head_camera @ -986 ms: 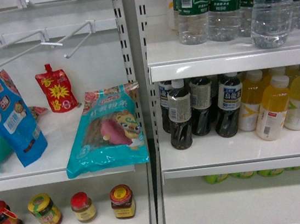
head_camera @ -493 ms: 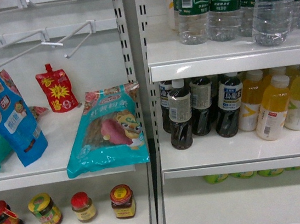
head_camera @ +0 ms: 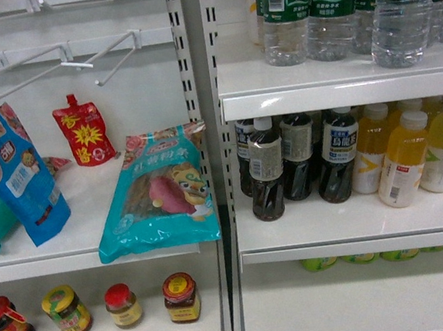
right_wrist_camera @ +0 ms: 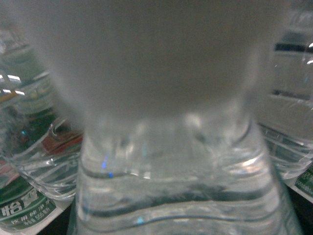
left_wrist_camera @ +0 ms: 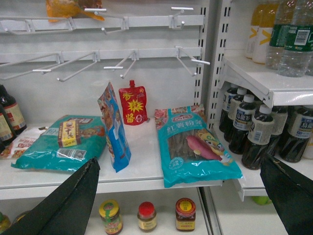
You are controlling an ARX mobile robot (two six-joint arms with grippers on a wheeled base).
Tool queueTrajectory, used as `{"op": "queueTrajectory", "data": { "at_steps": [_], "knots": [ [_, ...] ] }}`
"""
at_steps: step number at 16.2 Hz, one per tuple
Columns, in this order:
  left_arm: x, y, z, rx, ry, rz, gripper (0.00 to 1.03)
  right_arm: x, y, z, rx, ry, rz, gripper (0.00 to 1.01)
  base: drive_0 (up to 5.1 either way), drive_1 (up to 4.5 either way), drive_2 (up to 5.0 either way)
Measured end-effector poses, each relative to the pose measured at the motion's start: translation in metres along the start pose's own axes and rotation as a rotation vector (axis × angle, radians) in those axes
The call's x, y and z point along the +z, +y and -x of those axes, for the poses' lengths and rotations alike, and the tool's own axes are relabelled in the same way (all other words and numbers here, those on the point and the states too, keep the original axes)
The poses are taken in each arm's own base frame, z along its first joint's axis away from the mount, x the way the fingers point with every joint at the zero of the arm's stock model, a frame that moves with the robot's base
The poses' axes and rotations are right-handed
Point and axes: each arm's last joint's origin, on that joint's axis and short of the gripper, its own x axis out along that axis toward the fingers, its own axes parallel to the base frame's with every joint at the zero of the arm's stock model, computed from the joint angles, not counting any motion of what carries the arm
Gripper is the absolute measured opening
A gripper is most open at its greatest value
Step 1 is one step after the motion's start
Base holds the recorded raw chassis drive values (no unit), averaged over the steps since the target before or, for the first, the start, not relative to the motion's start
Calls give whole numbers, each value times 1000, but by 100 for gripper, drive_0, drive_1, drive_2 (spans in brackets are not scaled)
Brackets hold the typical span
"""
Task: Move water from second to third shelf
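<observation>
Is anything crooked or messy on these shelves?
Mostly the teal snack bag: it sticks out past the shelf edge. One clear water bottle stands nearer the front edge than its row. Nothing looks spilled.

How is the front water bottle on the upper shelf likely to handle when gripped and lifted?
The water bottle looks thin-walled and ribbed, so it may flex under squeeze. It appears nearly full, so probably heavy for its size. Tall and narrow, standing at the shelf edge, it could tip if nudged.
</observation>
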Motion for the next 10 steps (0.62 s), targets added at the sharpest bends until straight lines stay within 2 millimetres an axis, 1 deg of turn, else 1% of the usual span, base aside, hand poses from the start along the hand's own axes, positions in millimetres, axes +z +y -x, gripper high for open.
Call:
{"op": "queueTrajectory", "data": {
  "at_steps": [2, 3, 4, 7, 10],
  "knots": [
    [0, 0, 0, 0, 0, 0, 98, 4, -3, 2, -4, -13, -2, 96, 0, 0, 0],
    [0, 0, 0, 0, 0, 0, 98, 5, -5, 2, -4, -15, -5, 100, 0, 0, 0],
    [0, 0, 0, 0, 0, 0, 98, 4, -6, 3, -3, -13, -6, 97, 0, 0, 0],
    [0, 0, 0, 0, 0, 0, 98, 4, -5, 14, 26, -8, -15, 98, 0, 0, 0],
    [0, 0, 0, 0, 0, 0, 98, 8, -5, 34, 64, -17, -13, 98, 0, 0, 0]
  ]
}}
